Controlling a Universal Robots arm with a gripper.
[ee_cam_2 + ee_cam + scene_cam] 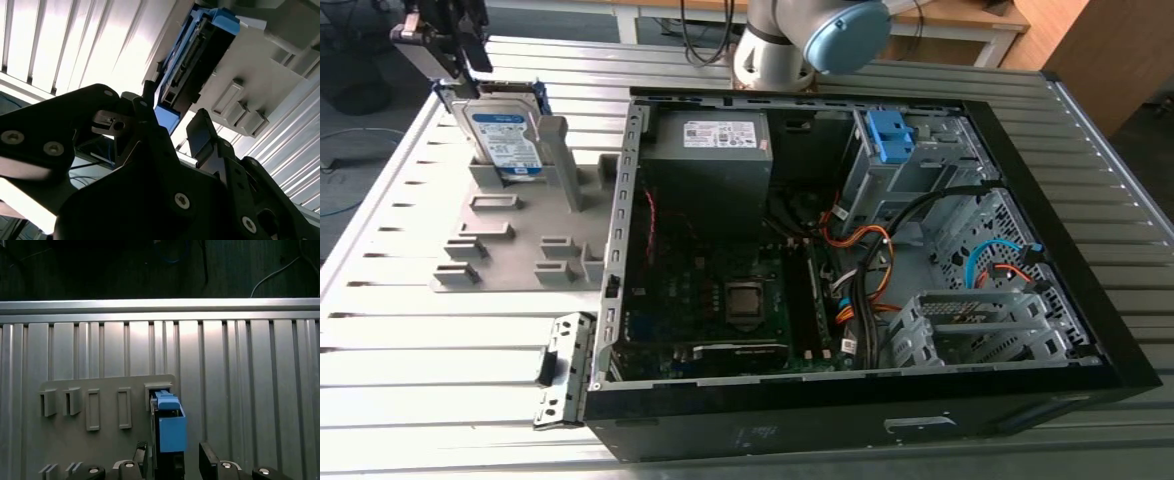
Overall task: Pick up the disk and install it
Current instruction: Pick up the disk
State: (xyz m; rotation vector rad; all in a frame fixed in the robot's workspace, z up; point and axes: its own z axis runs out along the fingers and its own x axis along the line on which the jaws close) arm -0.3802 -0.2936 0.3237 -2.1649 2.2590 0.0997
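Observation:
The disk (504, 135), silver with a white-and-blue label and a blue carrier frame, stands on edge in a slot of the grey holder plate (520, 235) at the exterior view's left. My gripper (454, 45) hangs just above its top edge. In the first wrist view the disk (170, 425) appears edge-on, and my gripper (174, 460) is open with one black finger on each side of the blue frame. The second wrist view shows the disk's (200, 55) blue end reaching between the fingers (202, 132), with small gaps on both sides.
An open black computer case (854, 250) lies at the exterior view's right. Inside are a grey power supply box (710, 160), a bare blue bracket (891, 135) in the drive cage, a green board and loose cables. A metal side bracket (558, 365) lies by the case on the ribbed table (440, 340).

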